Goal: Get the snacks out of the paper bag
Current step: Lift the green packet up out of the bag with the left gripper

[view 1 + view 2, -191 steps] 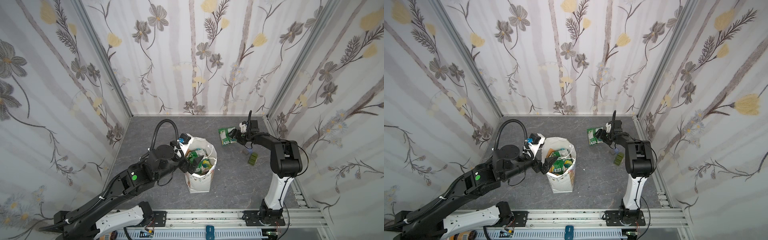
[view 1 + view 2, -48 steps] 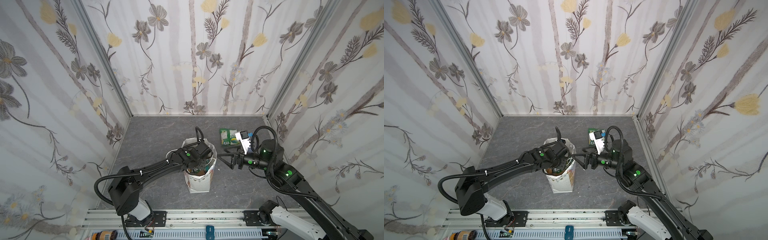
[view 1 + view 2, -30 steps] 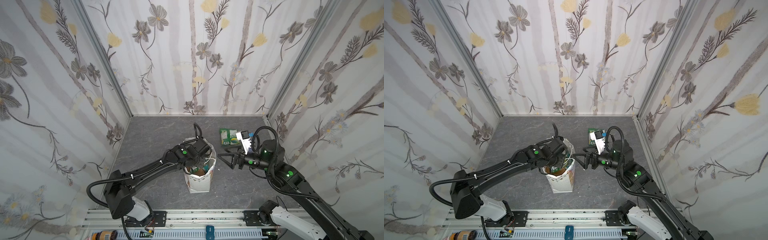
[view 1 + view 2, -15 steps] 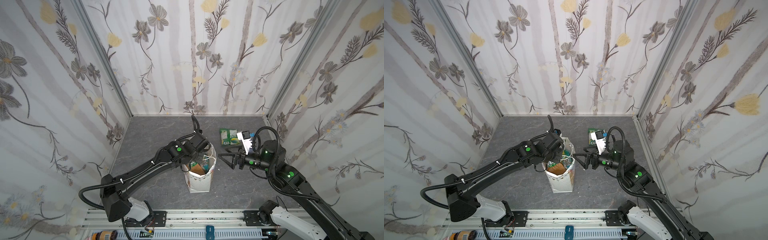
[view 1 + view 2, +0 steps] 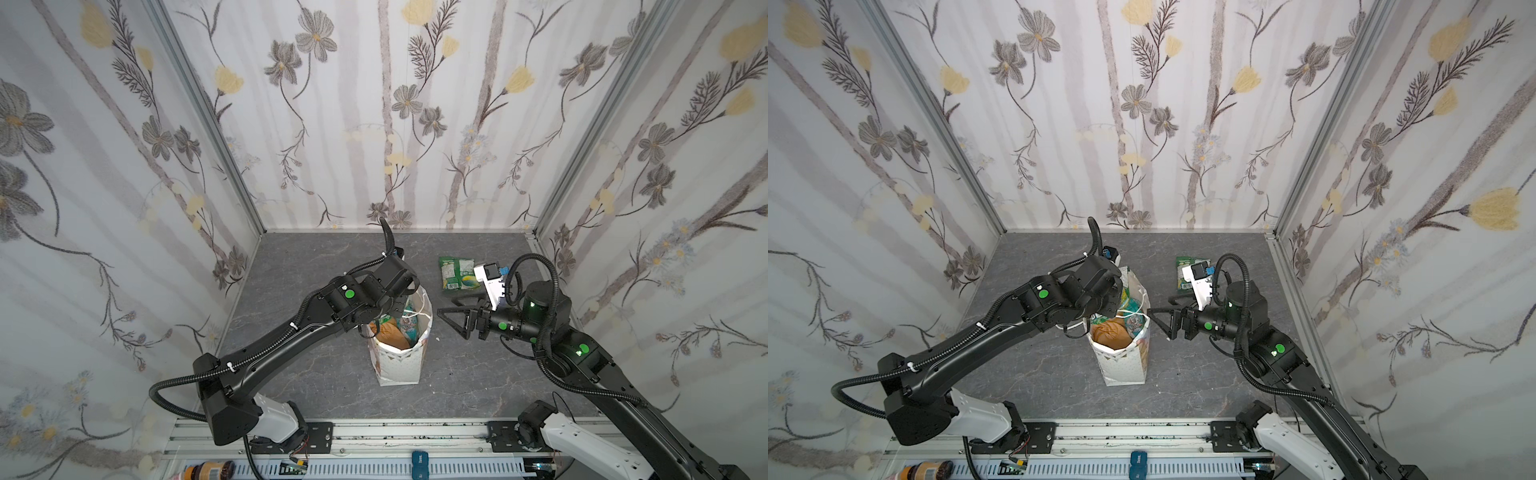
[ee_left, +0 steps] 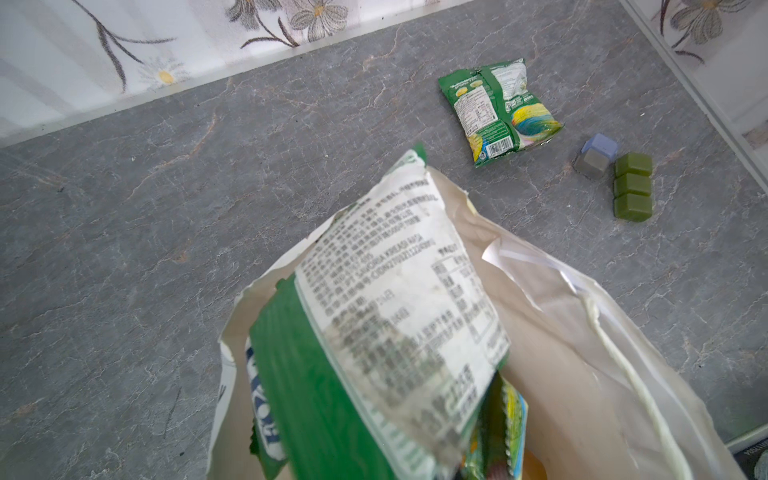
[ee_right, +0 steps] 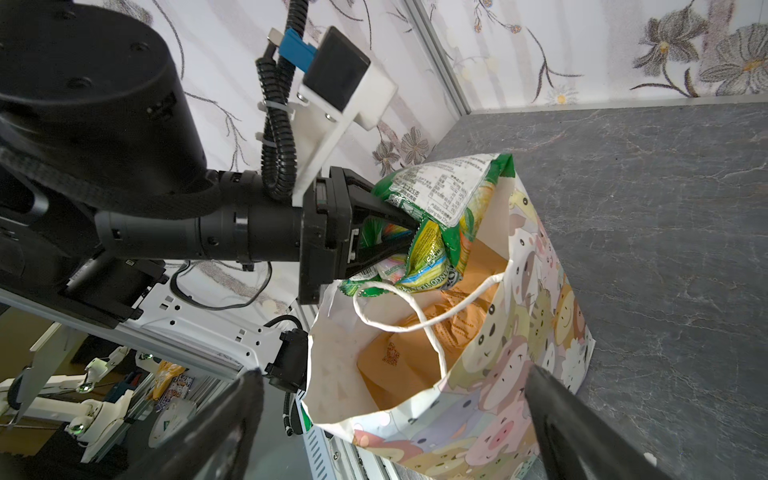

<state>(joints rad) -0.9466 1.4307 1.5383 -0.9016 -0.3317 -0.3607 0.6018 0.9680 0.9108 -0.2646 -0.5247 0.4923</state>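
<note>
The left gripper [image 7: 409, 239] pinches a green snack packet [image 7: 444, 195] whose length runs on from the jaws across the paper bag's [image 7: 519, 340] mouth, while the right gripper [image 5: 451, 318] hangs spread, empty, just beside the bag.

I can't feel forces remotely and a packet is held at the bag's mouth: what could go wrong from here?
1. The white cord handle loops just under the crinkly green packet pinched in the left tool; it might catch as the packet rises.
2. The tall printed paper bag stands free: the right tool is open beside it, not on it, so a snag could tip it.
3. The pinch looks near the packet's edge, so it may slip back in.
</note>
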